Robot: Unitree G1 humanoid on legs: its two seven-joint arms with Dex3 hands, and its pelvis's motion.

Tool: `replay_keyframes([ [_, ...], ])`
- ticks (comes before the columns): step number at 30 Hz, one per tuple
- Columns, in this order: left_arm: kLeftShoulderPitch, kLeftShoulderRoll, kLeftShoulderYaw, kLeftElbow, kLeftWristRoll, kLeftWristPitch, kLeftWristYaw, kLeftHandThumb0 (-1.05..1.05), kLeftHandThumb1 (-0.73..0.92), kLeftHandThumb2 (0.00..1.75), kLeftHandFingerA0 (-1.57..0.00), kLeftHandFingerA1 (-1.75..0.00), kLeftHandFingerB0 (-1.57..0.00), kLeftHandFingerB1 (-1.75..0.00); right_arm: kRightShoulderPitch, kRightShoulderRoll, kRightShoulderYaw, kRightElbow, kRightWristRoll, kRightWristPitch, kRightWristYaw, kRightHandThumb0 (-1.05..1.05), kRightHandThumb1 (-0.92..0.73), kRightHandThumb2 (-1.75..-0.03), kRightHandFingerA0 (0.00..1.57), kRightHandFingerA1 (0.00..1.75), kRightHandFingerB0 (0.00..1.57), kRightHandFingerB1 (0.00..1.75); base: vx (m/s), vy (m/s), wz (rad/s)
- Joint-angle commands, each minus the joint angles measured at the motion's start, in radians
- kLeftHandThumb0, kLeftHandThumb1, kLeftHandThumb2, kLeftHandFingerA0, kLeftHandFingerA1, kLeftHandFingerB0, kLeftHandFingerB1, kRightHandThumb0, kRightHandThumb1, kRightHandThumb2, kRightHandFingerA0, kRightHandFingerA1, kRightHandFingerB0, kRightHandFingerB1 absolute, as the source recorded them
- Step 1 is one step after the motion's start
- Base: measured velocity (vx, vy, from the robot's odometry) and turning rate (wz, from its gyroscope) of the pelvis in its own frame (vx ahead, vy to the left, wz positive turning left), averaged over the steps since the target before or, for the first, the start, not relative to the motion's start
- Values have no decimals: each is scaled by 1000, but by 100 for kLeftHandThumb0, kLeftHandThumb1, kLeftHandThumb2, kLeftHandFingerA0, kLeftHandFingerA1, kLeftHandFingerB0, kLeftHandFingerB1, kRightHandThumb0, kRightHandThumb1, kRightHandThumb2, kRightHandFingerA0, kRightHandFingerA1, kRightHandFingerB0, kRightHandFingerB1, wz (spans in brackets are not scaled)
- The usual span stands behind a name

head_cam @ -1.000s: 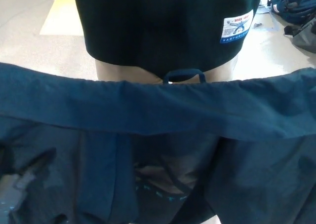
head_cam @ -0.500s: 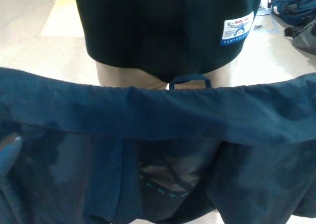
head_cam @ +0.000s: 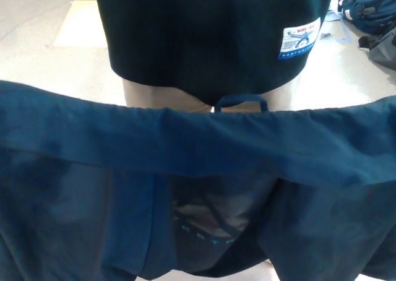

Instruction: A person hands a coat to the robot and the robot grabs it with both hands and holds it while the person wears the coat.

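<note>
A dark navy coat [head_cam: 198,145] is stretched wide across the head view, collar edge up, with its small hanging loop [head_cam: 240,100] at the top middle. The lining [head_cam: 204,219] hangs open below the collar. A person [head_cam: 210,33] in a black top with a white and blue label [head_cam: 301,38] and tan trousers stands right behind the coat, back turned to it. Neither of my hands shows; the cloth covers the places where they would be.
Pale floor lies beyond the person. A yellowish mat [head_cam: 80,22] is at the upper left. Blue and grey bags [head_cam: 371,15] lie on the floor at the upper right.
The coat's collar has shifted slightly right and its lower cloth has moved. A pale shape seen at the lower left edge earlier is now covered by cloth.
</note>
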Motion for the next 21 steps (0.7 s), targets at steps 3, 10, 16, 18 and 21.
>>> replay_keyframes([
  [3, -326, 186, 187, 112, -12, 221, -221, -81, 44, 73, -5, -18, -9, -32, -117, -185, -121, -127, 149, 192, 258, -71, -48, -85, 60, 58, 4, 20, 0, 0, 0],
  [10, -469, 322, 47, 130, -6, 466, -428, -84, 54, 88, -9, -13, -4, -17, -247, -303, -30, -89, 123, 397, 439, -69, -67, -60, 70, 48, 0, 14, 0, 0, 0],
  [16, -611, 356, -109, 202, 152, 545, -530, -101, 65, 94, -11, -6, 0, 0, -354, -367, 67, -46, 55, 548, 574, -75, -73, -62, 72, 48, 0, 7, 0, 0, 0],
  [18, -626, 356, -135, 214, 169, 554, -554, -100, 65, 93, -13, -7, 0, 0, -370, -371, 92, -34, 58, 568, 594, -75, -74, -62, 70, 48, 0, 6, 0, 0, 0],
  [21, -645, 360, -198, 235, 199, 588, -613, -96, 61, 92, -9, -13, 0, 0, -405, -387, 144, -13, 34, 623, 652, -76, -75, -66, 63, 48, 0, 0, 0, 0, 0],
])
